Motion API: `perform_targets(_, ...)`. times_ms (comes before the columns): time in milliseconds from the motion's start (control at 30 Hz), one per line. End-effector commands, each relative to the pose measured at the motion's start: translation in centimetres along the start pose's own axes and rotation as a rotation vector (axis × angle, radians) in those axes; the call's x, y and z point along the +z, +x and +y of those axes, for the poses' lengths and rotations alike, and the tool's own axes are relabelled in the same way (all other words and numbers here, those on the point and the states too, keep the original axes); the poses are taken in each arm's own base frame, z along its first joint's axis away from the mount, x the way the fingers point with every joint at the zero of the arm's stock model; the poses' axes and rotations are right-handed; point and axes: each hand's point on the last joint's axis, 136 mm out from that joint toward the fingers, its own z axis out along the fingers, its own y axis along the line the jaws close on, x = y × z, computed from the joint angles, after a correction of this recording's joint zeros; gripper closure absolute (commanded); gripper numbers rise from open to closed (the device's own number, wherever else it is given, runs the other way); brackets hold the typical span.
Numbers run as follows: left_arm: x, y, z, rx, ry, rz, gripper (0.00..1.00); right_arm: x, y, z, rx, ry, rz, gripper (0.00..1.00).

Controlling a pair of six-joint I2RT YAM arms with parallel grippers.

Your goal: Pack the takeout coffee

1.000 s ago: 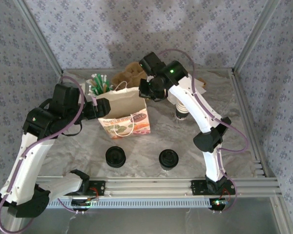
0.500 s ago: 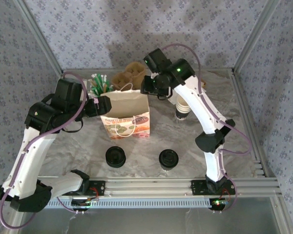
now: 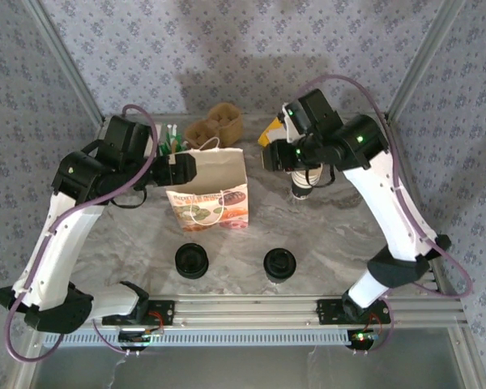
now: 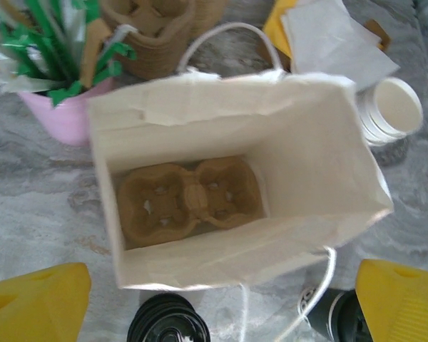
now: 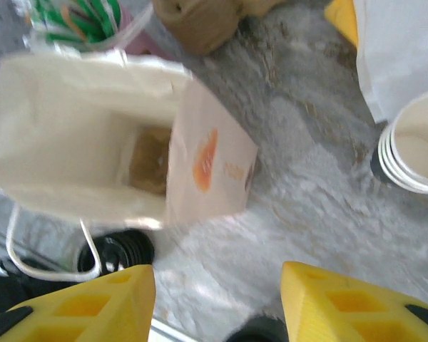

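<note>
**Coffee stands outside the open bag**

The table (image 3: 340, 235) is covered with a grey-white marbled sheet, slightly creased. An aluminium rail (image 3: 251, 306) runs along its 6 o'clock edge. Walls (image 3: 186, 40) papered in pale blue-grey with a small floral print close it in, with bare metal posts (image 3: 61, 58) at the far corners.

In the top view, take the white paper bag with an orange-printed lower band (image 3: 215, 174) as the dial's centre.
- **Bag:** one, upright and open-mouthed. On its floor lies one brown pulp two-well carrier (image 4: 189, 199).
- **12 o'clock:** a heap of spare brown pulp carriers (image 3: 216, 124), number unclear.
- **11 o'clock:** one pink tub of green-wrapped straws (image 4: 60, 114).
- **3 o'clock:** one stack of lidless cream paper cups (image 4: 389, 107), several rims nested.
- **1 o'clock:** white paper sheets on a yellow holder (image 4: 332, 39).

Two round black-topped things stand near the rail, apart from each other and from the bag. The one at 6 o'clock looks like a low pile of black plastic lids (image 3: 192, 261). The one between 4 and 5 o'clock I take for the takeout coffee (image 3: 279, 265), a small cup under a round black lid, though from above its wall is hidden.

There are two arms. The left gripper (image 4: 217, 303) hangs at the bag's 9 o'clock rim, yellow fingers spread wide with nothing gripped. The right gripper (image 5: 214, 303) hovers at 2 o'clock near the cup stack, fingers apart and empty.
</note>
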Motion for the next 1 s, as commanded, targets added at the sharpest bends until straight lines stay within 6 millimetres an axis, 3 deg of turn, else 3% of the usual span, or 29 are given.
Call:
perform_targets(0, -0.9, 0.4, -1.8, 0.116, 0.06, 0.004, 0.04, -0.6, 4.0, -0.1, -0.079, -0.023, 0.1, 0.47)
perform_targets(133, -1.1, 1.5, -3.2, 0.237, 0.109, 0.01, 0.01, 0.0, 8.3, -0.4, -0.197, -0.019, 0.204, 0.46)
perform_targets(333, -1.9, 2.6, -1.4, 0.249, 0.055, -0.003, 0.0, 0.8, 12.5, 1.2, -0.537, -0.08, 0.278, 0.42)
perform_targets(400, -1.8, 3.0, -0.8, 0.231, 0.03, 0.009, 0.0, 1.0, 13.5, 1.9, -0.623, -0.118, 0.291, 0.38)
perform_targets(667, -1.7, 2.8, 0.9, 0.139, -0.032, -0.045, 0.0, 2.9, 17.6, 1.3, -0.935, -0.135, 0.428, 0.26)
perform_targets(967, -1.4, 2.7, 1.1, 0.103, -0.033, -0.051, 0.0, 5.6, 20.6, 1.2, -1.193, -0.175, 0.458, 0.11)
